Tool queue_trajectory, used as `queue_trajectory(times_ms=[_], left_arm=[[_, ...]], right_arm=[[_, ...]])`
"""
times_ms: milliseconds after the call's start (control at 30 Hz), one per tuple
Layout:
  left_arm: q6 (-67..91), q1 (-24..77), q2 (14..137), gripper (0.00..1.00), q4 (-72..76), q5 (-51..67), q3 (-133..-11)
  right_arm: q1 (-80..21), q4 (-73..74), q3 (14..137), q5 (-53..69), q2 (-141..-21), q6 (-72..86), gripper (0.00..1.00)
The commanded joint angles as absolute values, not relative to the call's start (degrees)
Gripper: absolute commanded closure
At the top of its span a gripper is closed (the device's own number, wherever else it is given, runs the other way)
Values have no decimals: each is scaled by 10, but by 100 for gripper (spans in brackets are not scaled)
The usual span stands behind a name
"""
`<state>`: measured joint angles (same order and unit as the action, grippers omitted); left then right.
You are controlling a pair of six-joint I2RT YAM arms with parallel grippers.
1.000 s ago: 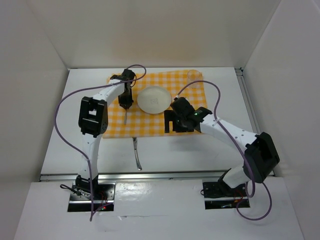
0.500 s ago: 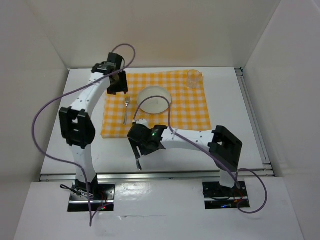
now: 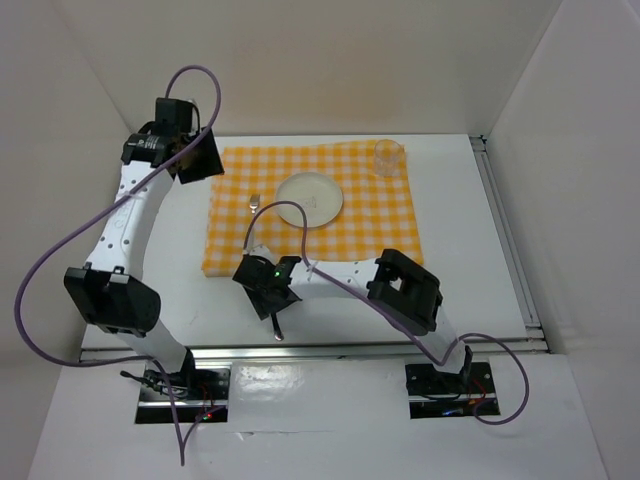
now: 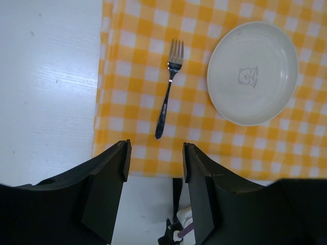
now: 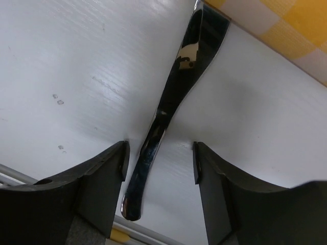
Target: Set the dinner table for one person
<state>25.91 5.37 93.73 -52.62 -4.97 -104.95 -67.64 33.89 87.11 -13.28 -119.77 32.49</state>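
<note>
The white dinner table (image 3: pixel 150 290) carries a yellow checked cloth (image 3: pixel 370 220) with a white plate (image 3: pixel 310 198), a fork (image 3: pixel 253 205) lying left of it and a clear cup (image 3: pixel 388 157) at the far right corner. In the left wrist view the fork (image 4: pixel 168 94) and plate (image 4: pixel 253 71) lie well beyond my left gripper (image 4: pixel 155 153), which is open and empty. That gripper (image 3: pixel 190 160) hangs high off the cloth's far left corner. My right gripper (image 5: pixel 159 153) is low over the table, open, its jaws astride the handle of a shiny metal utensil (image 5: pixel 168 107) without touching it.
The utensil (image 3: pixel 277 325) lies on bare table just in front of the cloth's near edge, its end close to the metal rail (image 3: pixel 350 350) at the table's front. White walls enclose the table on three sides.
My left gripper let go of the fork and pulled back up to the far left. My right arm swung from beside the plate to the utensil at the front, its jaws narrowing.
</note>
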Motion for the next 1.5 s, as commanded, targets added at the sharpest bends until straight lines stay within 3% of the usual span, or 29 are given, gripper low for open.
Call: queue_trajectory(times_ms=[0, 100, 267, 333, 433, 500, 600, 733, 800, 867, 1000, 1467], left_arm=[[269, 54, 945, 38, -523, -36, -1031], [269, 54, 939, 38, -512, -30, -1013], [269, 54, 939, 38, -512, -30, -1008], [274, 54, 933, 38, -512, -30, -1008], [274, 54, 933, 38, -512, -30, -1008], [274, 54, 928, 38, -512, -30, -1008], [279, 54, 928, 38, -512, -30, -1008], [279, 54, 928, 38, -507, -25, -1003], [285, 54, 928, 38, -507, -25, -998], [285, 54, 928, 38, -507, -25, -998], [285, 54, 923, 38, -502, -19, -991], [290, 54, 923, 38, -497, -4, -991]], right_arm=[[-681, 330, 891, -131, -1219, 317, 37], [-686, 330, 891, -131, -1231, 312, 51], [-699, 360, 930, -136, -1265, 301, 56], [-699, 367, 938, -136, -1271, 301, 66], [-704, 367, 938, -136, -1265, 295, 73], [-704, 362, 927, -136, -1252, 295, 73], [-704, 367, 922, -123, -1252, 290, 61], [-704, 374, 915, -102, -1257, 290, 62], [-704, 366, 907, -97, -1251, 283, 70], [-699, 355, 896, -91, -1243, 277, 84], [-693, 355, 896, -85, -1212, 263, 99], [-693, 394, 909, -101, -1092, 233, 100]])
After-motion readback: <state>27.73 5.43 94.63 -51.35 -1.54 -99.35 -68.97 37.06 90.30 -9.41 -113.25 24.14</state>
